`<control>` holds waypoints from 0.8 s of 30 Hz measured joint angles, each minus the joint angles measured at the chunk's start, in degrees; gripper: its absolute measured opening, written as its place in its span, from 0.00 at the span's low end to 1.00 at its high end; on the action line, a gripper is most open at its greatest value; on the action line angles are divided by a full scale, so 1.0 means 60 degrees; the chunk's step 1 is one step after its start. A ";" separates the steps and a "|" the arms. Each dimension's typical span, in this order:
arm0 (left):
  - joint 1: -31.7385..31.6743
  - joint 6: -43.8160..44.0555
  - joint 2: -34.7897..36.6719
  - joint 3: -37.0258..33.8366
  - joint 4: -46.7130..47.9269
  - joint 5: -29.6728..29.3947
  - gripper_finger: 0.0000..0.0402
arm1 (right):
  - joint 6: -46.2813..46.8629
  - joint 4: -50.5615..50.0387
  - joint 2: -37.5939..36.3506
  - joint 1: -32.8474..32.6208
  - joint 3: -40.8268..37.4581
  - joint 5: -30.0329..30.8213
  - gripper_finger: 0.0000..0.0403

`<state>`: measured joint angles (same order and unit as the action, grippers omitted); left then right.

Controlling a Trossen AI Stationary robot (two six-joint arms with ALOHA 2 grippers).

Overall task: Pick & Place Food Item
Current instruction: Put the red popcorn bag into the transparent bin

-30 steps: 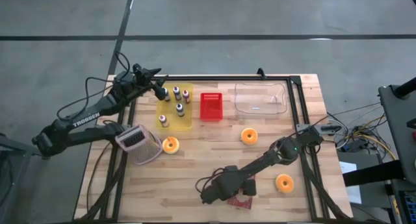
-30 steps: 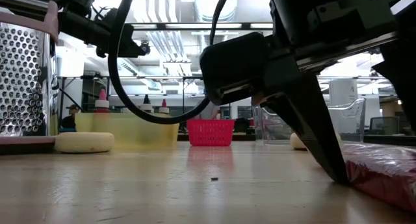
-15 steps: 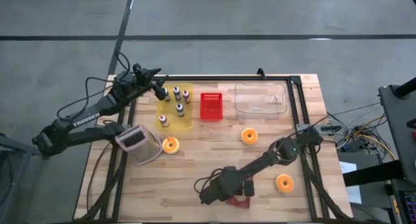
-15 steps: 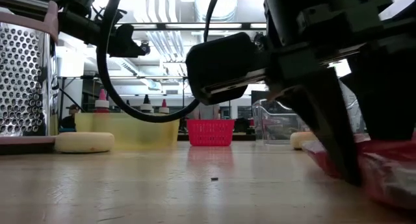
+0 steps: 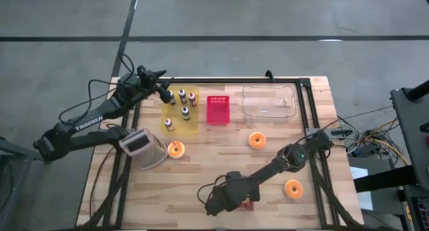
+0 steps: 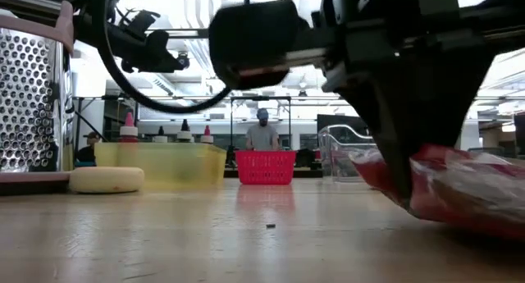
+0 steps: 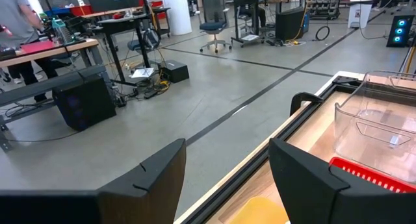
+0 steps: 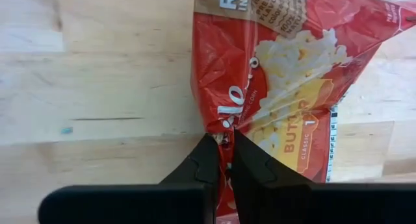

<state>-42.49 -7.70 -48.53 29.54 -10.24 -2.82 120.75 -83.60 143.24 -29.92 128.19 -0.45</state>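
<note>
My right wrist view and the low view show the popcorn bag [image 8: 286,74] pinched at its edge between the right end effector [image 8: 221,160] fingers; from above, at lower centre, the arm hides most of it. The right arm stretches low across the bench [image 5: 201,174], its jaws closed since a second ago, the bag's edge now raised. The left end effector [image 5: 163,94] hangs partly open at upper left, by the yellow tray [image 5: 175,126].

1. A robotics lab or workshop hall.
2. Bare concrete floor [image 7: 214,87], workbenches [image 7: 58,52] with equipment, office chair [image 7: 213,26].
3. Ceiling ducts [image 6: 197,12], strip lighting.
4. Wooden test table [image 5: 201,171].
</note>
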 joint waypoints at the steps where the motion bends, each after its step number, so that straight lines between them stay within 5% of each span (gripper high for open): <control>1: 0.0001 -0.0001 0.0000 0.0000 0.0000 0.0002 0.55 | -0.0028 -0.0016 0.0000 -0.0033 0.0076 0.0111 0.04; 11: 0.0001 -0.0005 0.0000 0.0000 0.0000 0.0001 0.55 | -0.1080 -0.0016 -0.0054 -0.0203 0.1134 0.0973 0.03; 21: -0.0002 -0.0012 0.0000 0.0000 0.0000 0.0002 0.55 | -0.1117 0.0064 -0.0803 -0.0757 0.1061 0.4497 0.03; 24: -0.0001 -0.0012 0.0000 0.0000 0.0000 0.0002 0.55 | -0.1085 0.0024 -0.0832 -0.0797 0.1061 0.4890 0.03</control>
<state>-42.49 -7.77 -48.53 29.54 -10.24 -2.81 114.24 -83.46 138.25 -34.71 134.56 28.88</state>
